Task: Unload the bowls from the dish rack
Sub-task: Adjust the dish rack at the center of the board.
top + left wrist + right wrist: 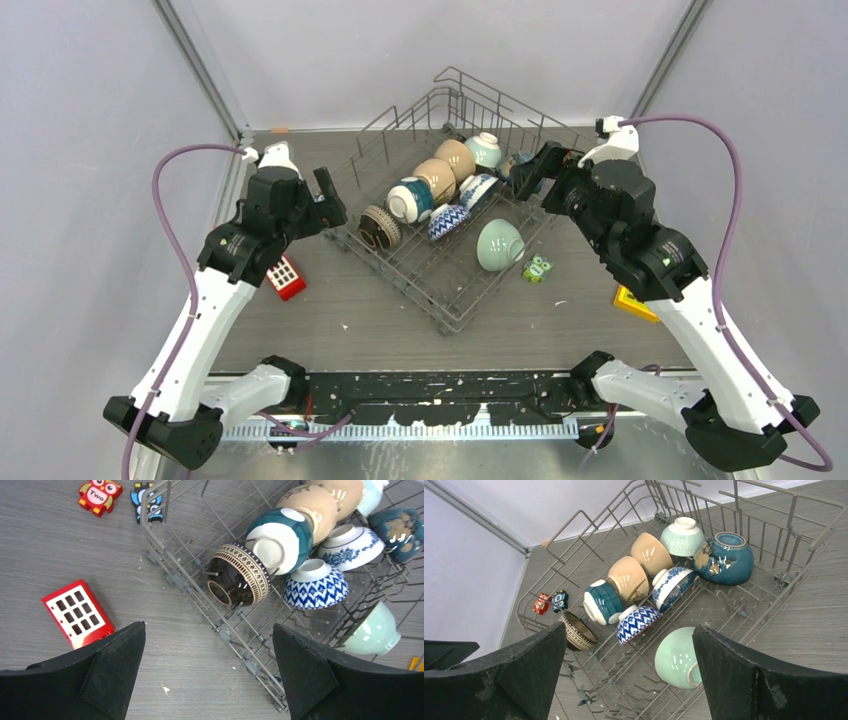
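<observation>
Nine bowls point(676, 657), one dish rack point(220, 626).

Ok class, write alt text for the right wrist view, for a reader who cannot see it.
A grey wire rack holds two rows of tipped bowls, with a mint bowl lying alone nearest the camera. The open right gripper frames the view's bottom corners.

Worktop point(330, 330): grey, wood-grained.
Middle: dish rack point(395, 282), set at an angle.
Left of rack: red block point(286, 277).
By rack's corner: red owl point(99, 495), blue owl point(145, 497).
Right of rack: green owl point(537, 268) just beside it; yellow piece point(634, 302) farther out.
</observation>
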